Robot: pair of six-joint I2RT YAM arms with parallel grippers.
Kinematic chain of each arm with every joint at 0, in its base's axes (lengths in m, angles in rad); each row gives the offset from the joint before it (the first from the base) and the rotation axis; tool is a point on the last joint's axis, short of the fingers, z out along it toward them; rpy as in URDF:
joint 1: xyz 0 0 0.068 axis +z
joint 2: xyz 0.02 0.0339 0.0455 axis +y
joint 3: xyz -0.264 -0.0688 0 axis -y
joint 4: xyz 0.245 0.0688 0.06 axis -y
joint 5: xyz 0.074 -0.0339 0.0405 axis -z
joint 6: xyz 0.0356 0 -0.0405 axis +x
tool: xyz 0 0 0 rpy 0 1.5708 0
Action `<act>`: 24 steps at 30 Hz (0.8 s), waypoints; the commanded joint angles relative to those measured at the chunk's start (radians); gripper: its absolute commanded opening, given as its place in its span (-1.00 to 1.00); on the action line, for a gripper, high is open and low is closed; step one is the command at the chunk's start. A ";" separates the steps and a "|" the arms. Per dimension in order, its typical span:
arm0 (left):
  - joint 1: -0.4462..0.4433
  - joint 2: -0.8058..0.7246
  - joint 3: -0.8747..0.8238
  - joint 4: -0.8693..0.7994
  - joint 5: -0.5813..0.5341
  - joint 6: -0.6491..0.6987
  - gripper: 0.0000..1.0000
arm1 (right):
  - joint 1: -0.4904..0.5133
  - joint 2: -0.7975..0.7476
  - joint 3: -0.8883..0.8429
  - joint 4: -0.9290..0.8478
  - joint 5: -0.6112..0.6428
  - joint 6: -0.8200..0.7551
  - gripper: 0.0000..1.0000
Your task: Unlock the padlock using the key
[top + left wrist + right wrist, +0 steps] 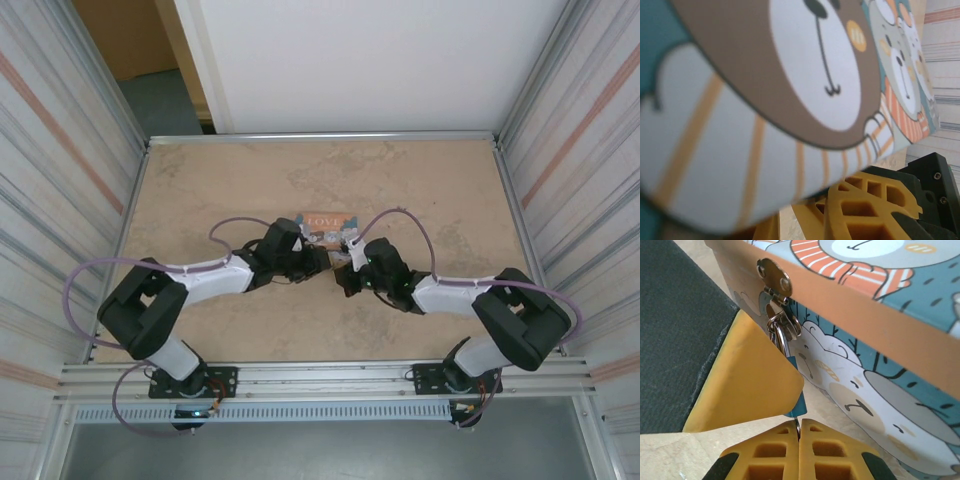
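Bear-print tin [875, 390], beige table [250, 180]

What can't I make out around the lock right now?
- Tiny blue padlock: right wrist view, body mostly behind a yellow finger pad; only its silvery shackle and an edge show.
- Keyhole, most of the key: right wrist view, hidden; only a bit of the key's metal shows above the shut right hand.
- Top view: lock too small.
- Left wrist view: bear-printed tin box blurred, too close.

You're looking at a tin [880, 365] of smooth printed metal with a soft satin sheen. Its hasp [774, 277] and the shackle [781, 340] of the padlock [798, 401] are bright, polished silvery metal. The right gripper [799, 431] is matt yellow plastic, moulded in an open lattice. Your bench [400, 190] has a matt, mottled, stone-like surface.
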 commanded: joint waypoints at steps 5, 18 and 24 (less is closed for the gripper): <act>-0.042 0.056 -0.021 0.074 0.130 -0.025 -0.75 | -0.002 0.032 -0.034 0.194 0.016 0.050 -1.00; -0.033 0.007 -0.034 0.053 0.125 -0.014 -0.31 | -0.009 0.116 -0.093 0.265 0.036 0.095 -1.00; -0.012 -0.069 -0.044 -0.010 0.113 0.020 -0.08 | -0.009 0.138 -0.095 0.277 0.029 0.102 -1.00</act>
